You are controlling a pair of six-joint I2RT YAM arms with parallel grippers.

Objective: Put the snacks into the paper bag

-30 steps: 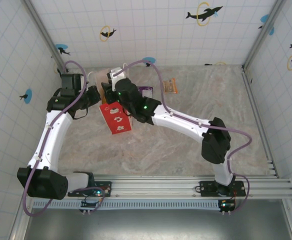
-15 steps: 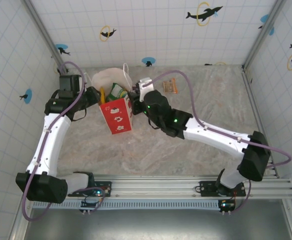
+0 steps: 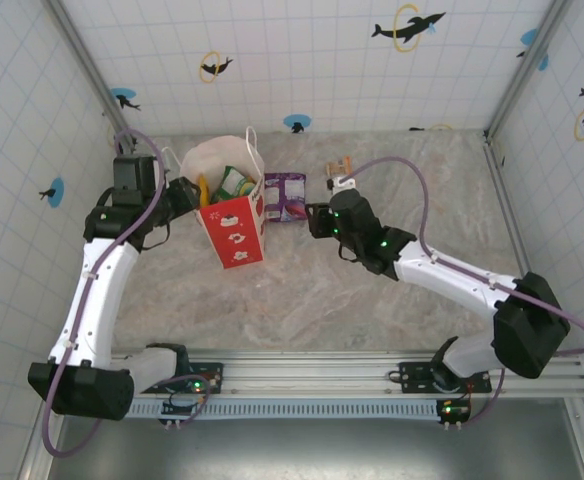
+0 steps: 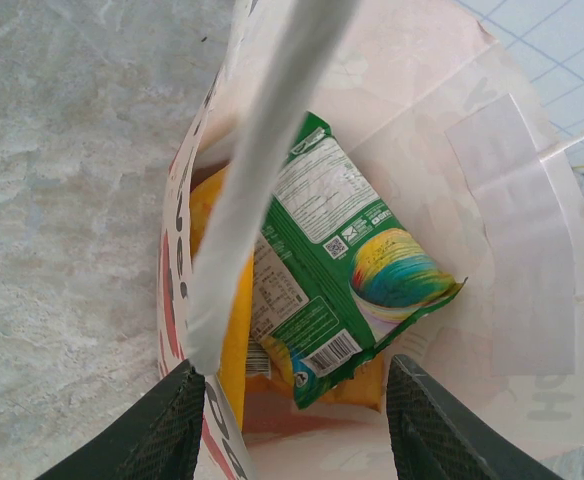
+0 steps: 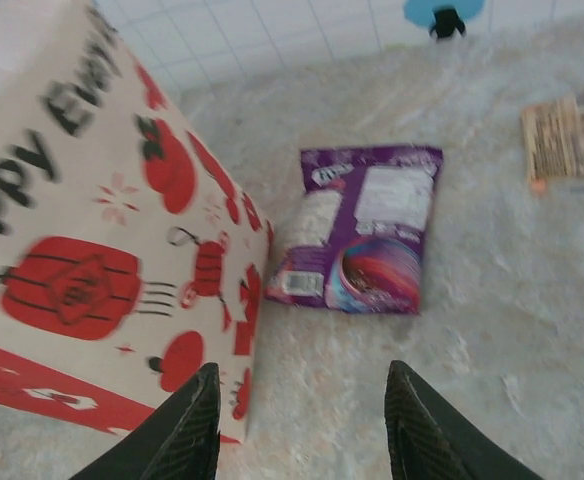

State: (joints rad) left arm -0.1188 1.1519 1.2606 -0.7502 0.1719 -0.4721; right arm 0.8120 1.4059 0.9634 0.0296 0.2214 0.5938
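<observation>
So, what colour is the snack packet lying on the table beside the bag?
The packet is purple with white panels, clearest in the right wrist view.

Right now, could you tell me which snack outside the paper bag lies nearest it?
The flat purple foil packet, beside the red-and-white paper bag; the thin orange bar lies farther off.

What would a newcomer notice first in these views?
The tall paper bag with its red band stands at the far left of the table, mouth open, a green packet lying over an orange packet inside. Just right of it a purple packet lies flat, and a small orange bar sits farther right, toward the back.
</observation>
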